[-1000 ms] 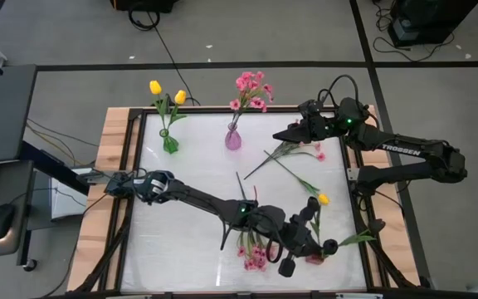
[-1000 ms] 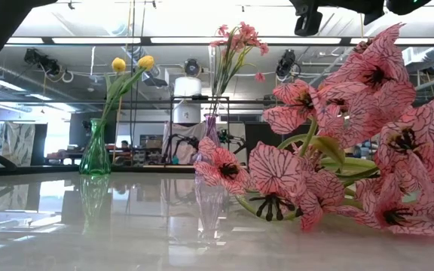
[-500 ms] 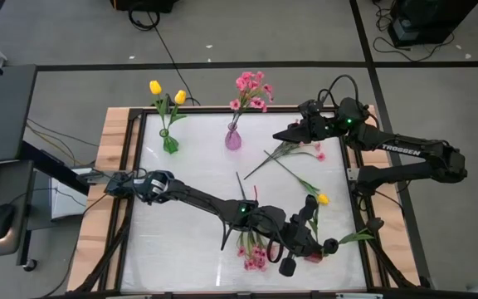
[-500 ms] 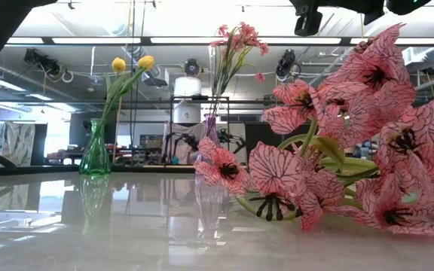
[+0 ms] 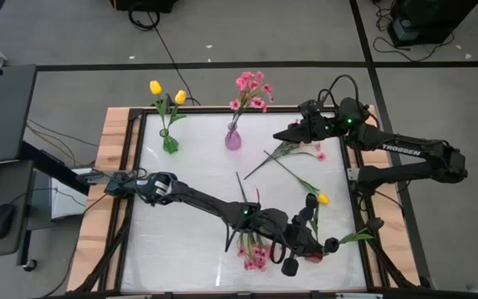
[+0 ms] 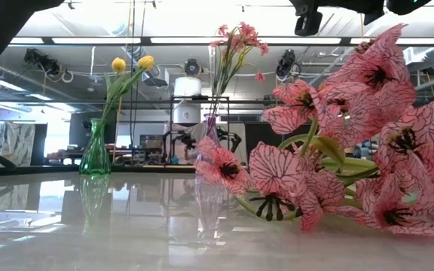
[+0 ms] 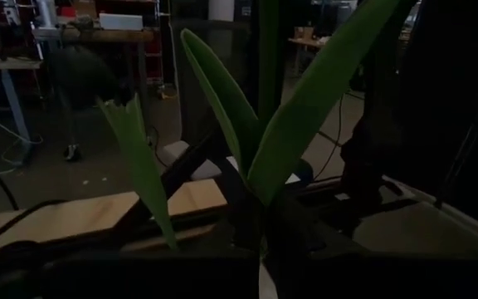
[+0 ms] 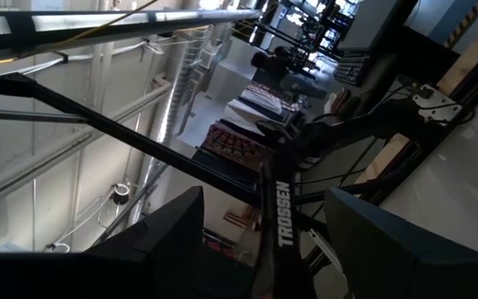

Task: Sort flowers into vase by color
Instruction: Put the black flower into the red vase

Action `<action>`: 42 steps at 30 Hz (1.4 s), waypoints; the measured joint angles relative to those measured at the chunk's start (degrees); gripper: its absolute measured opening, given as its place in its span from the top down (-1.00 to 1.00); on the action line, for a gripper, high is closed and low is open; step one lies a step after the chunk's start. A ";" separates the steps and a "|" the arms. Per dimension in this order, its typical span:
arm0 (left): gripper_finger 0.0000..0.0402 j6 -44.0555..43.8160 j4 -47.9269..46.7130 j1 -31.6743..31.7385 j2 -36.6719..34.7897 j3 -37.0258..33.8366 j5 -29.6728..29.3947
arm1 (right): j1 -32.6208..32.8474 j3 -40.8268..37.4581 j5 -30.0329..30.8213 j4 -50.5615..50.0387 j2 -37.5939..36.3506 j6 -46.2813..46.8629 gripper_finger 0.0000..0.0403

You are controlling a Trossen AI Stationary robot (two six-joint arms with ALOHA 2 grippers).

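Observation:
My left gripper [image 5: 329,247] reaches to the table's near right corner and is shut on a dark red tulip [image 5: 314,258], whose green leaves [image 5: 357,238] stick out toward the right edge. My right gripper [image 5: 282,134] hovers open above a loose pink spray [image 5: 299,150] at the far right; its fingers [image 8: 168,241] stand wide apart, touching nothing. A yellow tulip [image 5: 323,198] and a second pink spray [image 5: 254,254] lie flat on the table. Two yellow tulips stand in a green vase [image 5: 170,144], and pink blossoms stand in a purple vase [image 5: 233,138]. My left gripper holds the dark red tulip by its stem, where the long green leaves [image 7: 264,141] branch off. The leaves rise out from between the dark fingers. The fingers come in nearly level from the table's left. Whether the tulip is clear of the table, I cannot tell.
The green vase [image 6: 95,150] and the purple vase [image 6: 211,132] stand along the far edge. The near pink spray [image 6: 337,150] fills the right of the low view. A wooden frame [image 5: 114,166] borders the white table. Bare table lies left of centre.
My left arm has edged a little toward the table's near right corner, still shut on the tulip. The loose flowers and vases have stayed where they were.

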 joint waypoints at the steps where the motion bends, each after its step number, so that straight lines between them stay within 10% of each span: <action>1: 0.93 0.12 0.50 -0.04 0.30 0.00 -0.01 | -0.01 0.00 -0.01 0.05 0.01 0.00 -0.28; 30: 0.92 0.46 -0.48 0.54 1.54 0.04 -1.57 | 0.00 0.00 -0.01 0.49 0.02 0.00 -0.28; 42: 0.45 0.63 -0.57 0.55 1.54 0.04 -1.72 | -0.01 0.00 -0.01 0.47 0.02 0.00 -0.28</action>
